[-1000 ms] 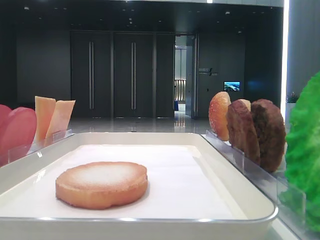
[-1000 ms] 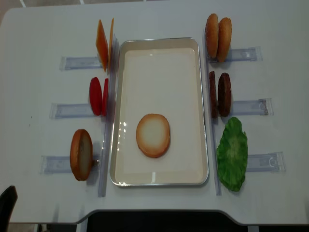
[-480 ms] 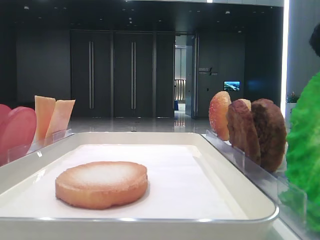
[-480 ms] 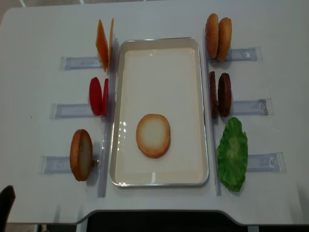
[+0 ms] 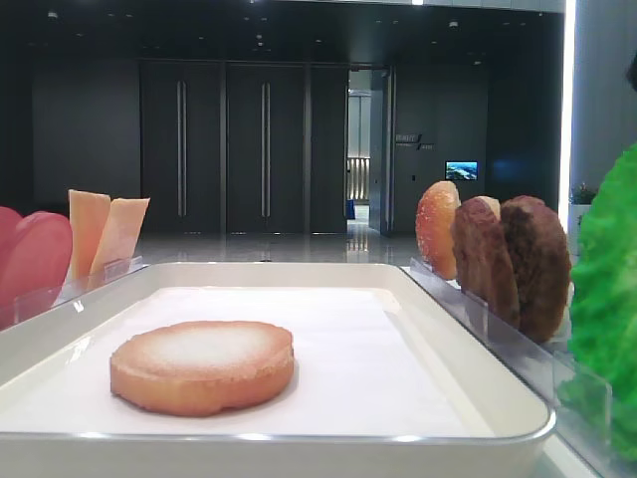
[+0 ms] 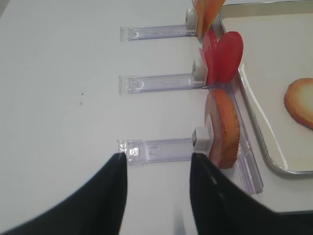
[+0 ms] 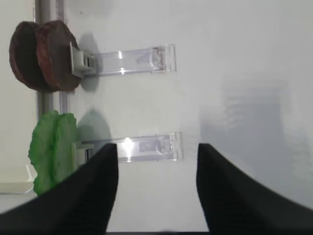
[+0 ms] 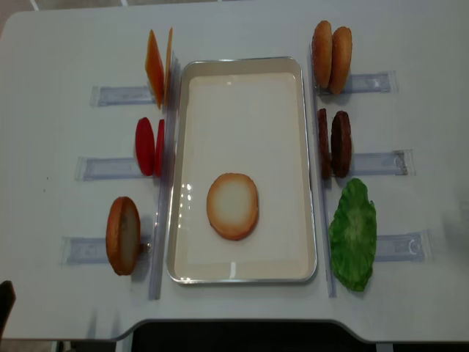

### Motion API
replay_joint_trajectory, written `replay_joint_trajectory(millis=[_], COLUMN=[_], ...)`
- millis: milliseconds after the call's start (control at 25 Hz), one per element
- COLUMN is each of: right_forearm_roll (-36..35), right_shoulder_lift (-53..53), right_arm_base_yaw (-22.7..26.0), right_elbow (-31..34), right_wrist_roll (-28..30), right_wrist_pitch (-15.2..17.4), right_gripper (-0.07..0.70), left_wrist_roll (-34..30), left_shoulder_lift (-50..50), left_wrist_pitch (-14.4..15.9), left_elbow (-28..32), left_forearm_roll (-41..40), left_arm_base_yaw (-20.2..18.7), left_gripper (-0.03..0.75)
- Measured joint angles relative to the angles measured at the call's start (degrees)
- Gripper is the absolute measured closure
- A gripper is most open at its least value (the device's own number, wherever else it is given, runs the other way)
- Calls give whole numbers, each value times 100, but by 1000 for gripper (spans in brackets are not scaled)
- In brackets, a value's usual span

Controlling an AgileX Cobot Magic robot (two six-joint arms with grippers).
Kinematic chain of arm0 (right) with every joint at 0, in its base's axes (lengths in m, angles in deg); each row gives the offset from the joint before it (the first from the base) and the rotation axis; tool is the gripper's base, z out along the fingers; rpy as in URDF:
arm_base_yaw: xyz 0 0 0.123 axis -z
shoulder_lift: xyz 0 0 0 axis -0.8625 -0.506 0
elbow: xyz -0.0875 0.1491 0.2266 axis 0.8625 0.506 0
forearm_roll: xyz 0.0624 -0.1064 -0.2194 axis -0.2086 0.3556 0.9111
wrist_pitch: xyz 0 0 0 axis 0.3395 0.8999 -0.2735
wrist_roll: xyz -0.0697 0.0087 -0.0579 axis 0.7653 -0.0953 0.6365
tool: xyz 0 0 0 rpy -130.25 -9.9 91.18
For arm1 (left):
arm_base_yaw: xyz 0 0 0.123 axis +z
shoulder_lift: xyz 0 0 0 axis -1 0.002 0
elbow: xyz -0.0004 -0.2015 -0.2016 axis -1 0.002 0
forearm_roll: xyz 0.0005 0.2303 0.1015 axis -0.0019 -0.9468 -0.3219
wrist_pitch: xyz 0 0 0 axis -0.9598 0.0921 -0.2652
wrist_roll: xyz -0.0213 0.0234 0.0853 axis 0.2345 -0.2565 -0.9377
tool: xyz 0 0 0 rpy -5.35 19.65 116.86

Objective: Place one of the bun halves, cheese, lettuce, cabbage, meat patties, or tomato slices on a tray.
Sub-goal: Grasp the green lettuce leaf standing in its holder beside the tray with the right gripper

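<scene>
Lying flat, one bun half point(image 8: 232, 205) (off-centre) inside tray point(image 8: 311, 169) rim.

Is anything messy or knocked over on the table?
Nothing stands out. One bun half lies flat in the tray; the cheese, tomato slices, meat patties and lettuce all stand in their holders.

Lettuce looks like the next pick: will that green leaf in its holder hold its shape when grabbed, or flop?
The lettuce looks thin with a ruffled edge, so it probably bends under a pinch. It stands on edge in its clear holder, so some stiffness seems likely. Being thin, it is probably light and could shift if nudged.
</scene>
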Motion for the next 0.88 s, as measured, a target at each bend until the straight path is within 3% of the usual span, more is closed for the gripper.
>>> replay_joint_trajectory(millis=[280,360,520,880], right_forearm_roll=[-187,-216,-202,717], right_shoulder_lift=[-86,-86,-104,-550], right_arm_base_yaw=[-38,-238,-1021,-2899], right_elbow=[-159,-159,-159,-159], right_wrist_roll=[-309,-474,-1017,-2561], right_wrist_pitch=[17,22,22,24], right_gripper=[282,282,282,282], left_wrist_roll=[0,0,0,0], left_shoulder_lift=[0,0,0,0], left_wrist_pitch=[0,0,0,0], left_elbow=[0,0,0,0], left_forearm_roll=[0,0,0,0], left_arm_base_yaw=[0,0,0,0], left_gripper=[468,490,538,615])
